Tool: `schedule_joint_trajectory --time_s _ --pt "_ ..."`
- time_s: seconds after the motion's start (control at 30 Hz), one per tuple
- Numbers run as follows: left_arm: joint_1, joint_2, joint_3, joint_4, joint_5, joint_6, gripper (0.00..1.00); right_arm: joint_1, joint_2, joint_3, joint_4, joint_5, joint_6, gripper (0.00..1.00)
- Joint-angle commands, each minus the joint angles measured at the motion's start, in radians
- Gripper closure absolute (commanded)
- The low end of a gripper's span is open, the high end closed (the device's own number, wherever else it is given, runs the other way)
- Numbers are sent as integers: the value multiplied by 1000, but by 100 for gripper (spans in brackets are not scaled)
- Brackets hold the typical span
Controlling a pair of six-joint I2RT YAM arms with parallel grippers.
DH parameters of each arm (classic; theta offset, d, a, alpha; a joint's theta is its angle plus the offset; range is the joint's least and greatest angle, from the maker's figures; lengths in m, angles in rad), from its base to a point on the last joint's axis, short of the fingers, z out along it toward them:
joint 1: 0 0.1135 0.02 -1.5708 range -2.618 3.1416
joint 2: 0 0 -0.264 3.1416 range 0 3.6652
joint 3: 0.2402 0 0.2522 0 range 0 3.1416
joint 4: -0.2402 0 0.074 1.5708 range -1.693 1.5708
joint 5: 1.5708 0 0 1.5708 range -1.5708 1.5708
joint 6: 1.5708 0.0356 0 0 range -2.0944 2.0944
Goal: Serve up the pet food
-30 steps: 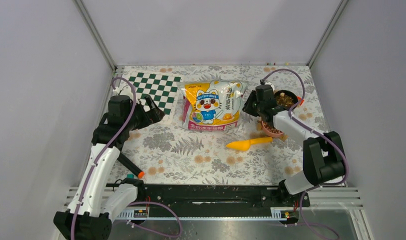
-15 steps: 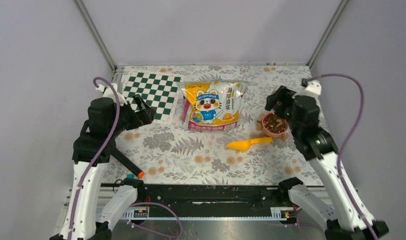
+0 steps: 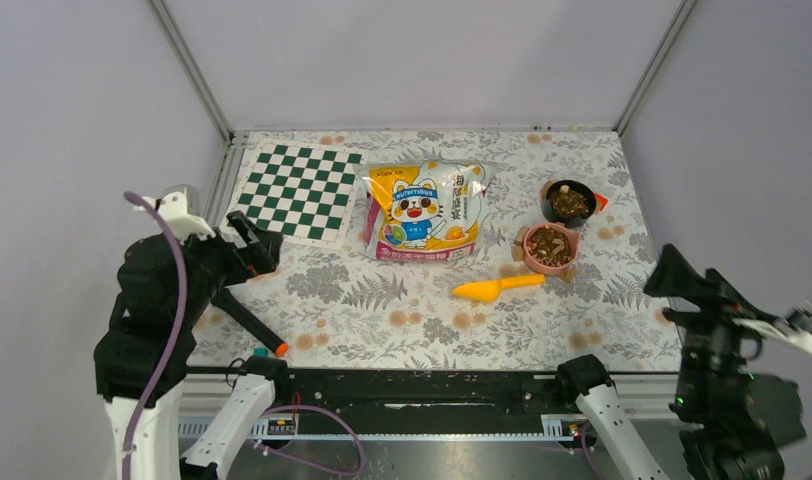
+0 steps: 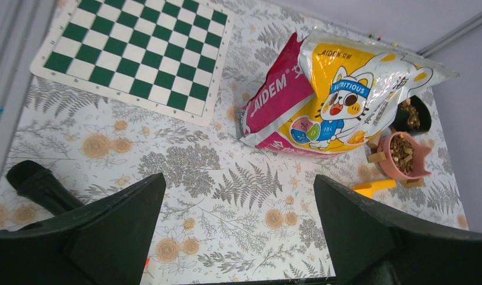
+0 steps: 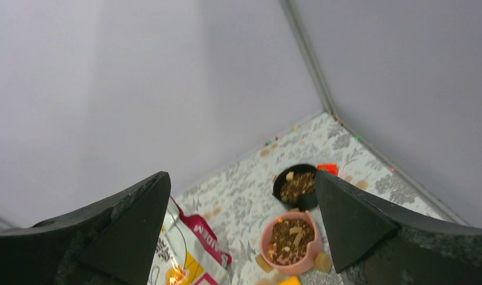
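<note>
The glossy yellow cat bag (image 3: 422,212) (image 4: 333,101) (image 5: 185,249) stands upright at the table's middle back. Brown pet food (image 3: 550,243) fills the pink bowl (image 3: 534,262) (image 4: 425,172) (image 5: 268,252), mixed with tan pieces, and more sits in the black bowl (image 3: 548,212) (image 4: 421,127) (image 5: 307,202) just behind it. A yellow scoop (image 3: 497,288) (image 4: 372,187) lies empty left of the pink bowl. My right gripper (image 3: 679,278) (image 5: 241,225) is open and raised at the near right, well back from the bowls. My left gripper (image 3: 254,243) (image 4: 238,231) is open and empty over the near left.
A green-and-white chessboard mat (image 3: 300,190) (image 4: 138,53) lies at the back left. A black marker with an orange tip (image 3: 250,322) (image 4: 40,184) rests near the left front. A small orange piece (image 3: 599,200) (image 5: 327,169) sits beside the black bowl. Grey walls enclose the table.
My right gripper opened and pulled back from the bowls to the near right edge, rising. My left arm drew back toward the near left, still open.
</note>
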Motion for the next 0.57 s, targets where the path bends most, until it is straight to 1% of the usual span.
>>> schedule_joint_trajectory --time_s 0.0,0.23,0.4,0.53 --pt "6 -58 80 -43 -94 14 1 2 -102 55 -1 135 -60 0" --pt "4 -127 102 -48 -134 9 1 2 -159 130 0 123 -74 1" --pt "5 -126 105 -61 -122 31 1 1 -168 125 0 128 -70 1" --pt "6 -125 90 -61 -166 21 1 1 -159 101 -2 104 -47 1"
